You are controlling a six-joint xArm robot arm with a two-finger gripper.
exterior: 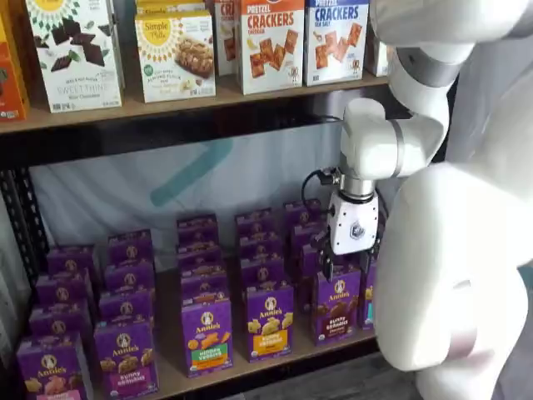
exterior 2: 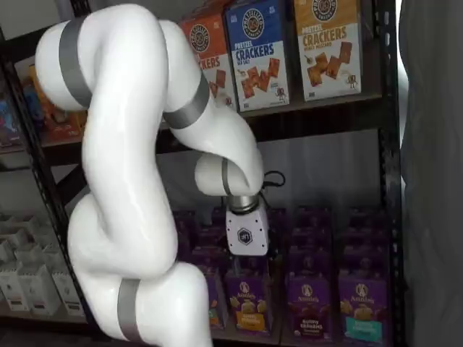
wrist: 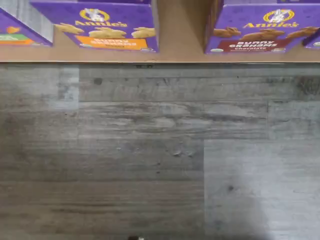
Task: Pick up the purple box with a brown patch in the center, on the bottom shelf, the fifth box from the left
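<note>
The purple box [exterior: 337, 307] with the chocolate-brown cookie picture stands in the front row of the bottom shelf [exterior: 250, 368]. It also shows in the wrist view [wrist: 260, 30] and in a shelf view [exterior 2: 311, 309]. My gripper [exterior: 350, 268] hangs just above and in front of the box's top. Its two black fingers [exterior: 326, 265] stand apart with a gap between them and hold nothing. In a shelf view only the white gripper body [exterior 2: 246, 235] is clear.
A purple carton with yellow crackers and an orange band [wrist: 107, 30] [exterior: 268, 321] stands left of the purple box, and a teal-banded one [exterior 2: 362, 307] to its right. More purple cartons fill the rows behind. The upper shelf [exterior: 208, 96] carries cracker boxes. Grey wood floor [wrist: 160, 150] lies below.
</note>
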